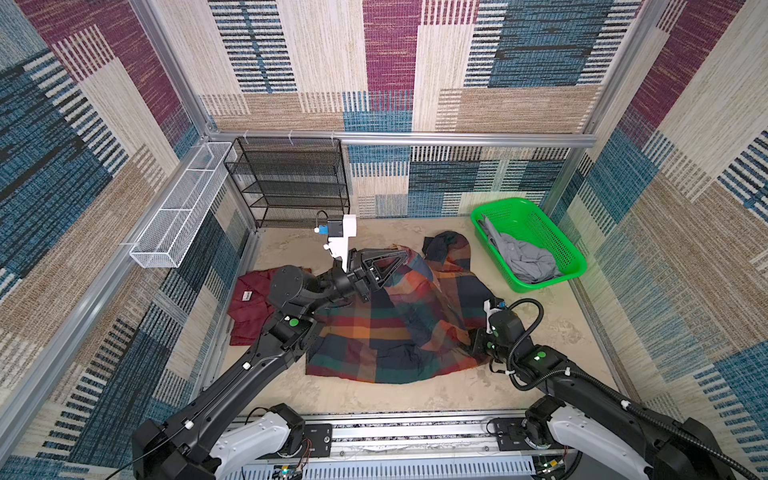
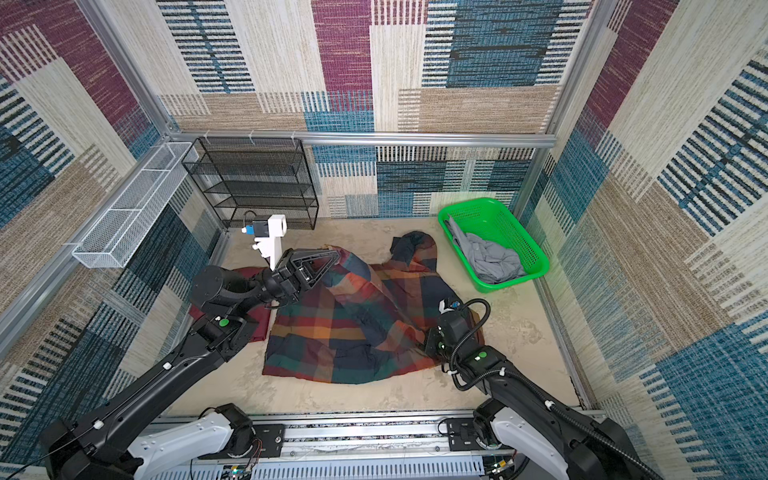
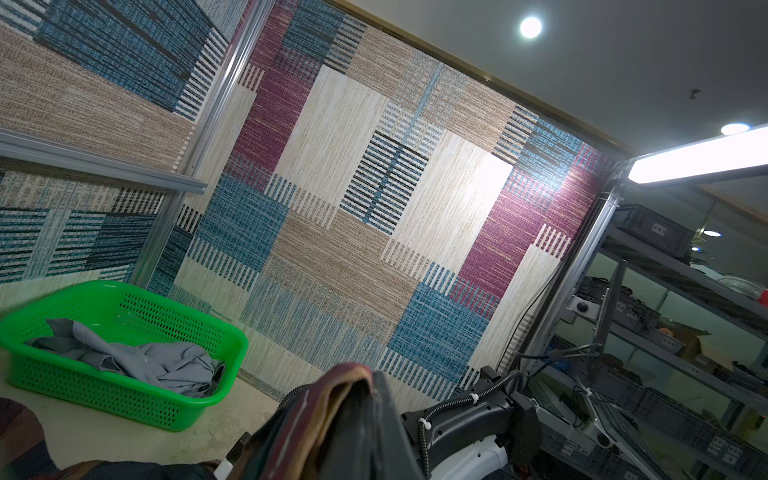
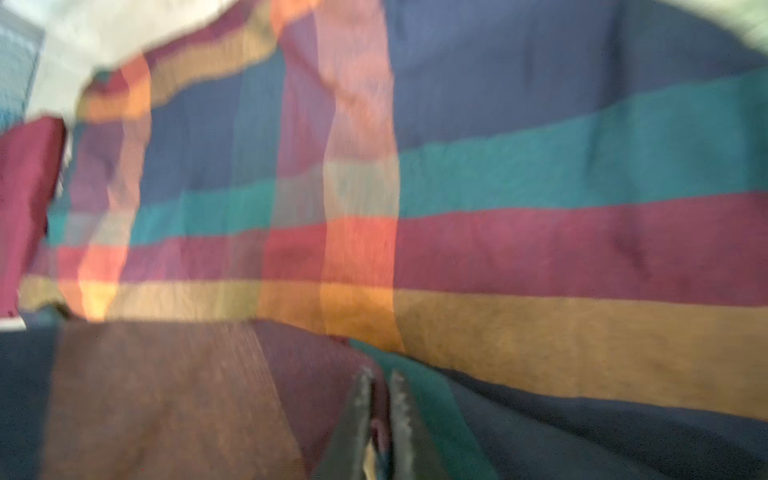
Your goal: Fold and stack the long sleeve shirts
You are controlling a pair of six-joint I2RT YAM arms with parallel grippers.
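plaid shirt: rumpled, centre | maroon shirt: left | grey shirt: bunched, right

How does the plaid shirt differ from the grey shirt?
The navy, teal, orange and red plaid shirt sprawls on the beige table; the plain grey shirt sits crumpled in the green plastic basket. The plaid shirt is pinched by the left gripper and right gripper; the grey one is untouched. Neither is folded.
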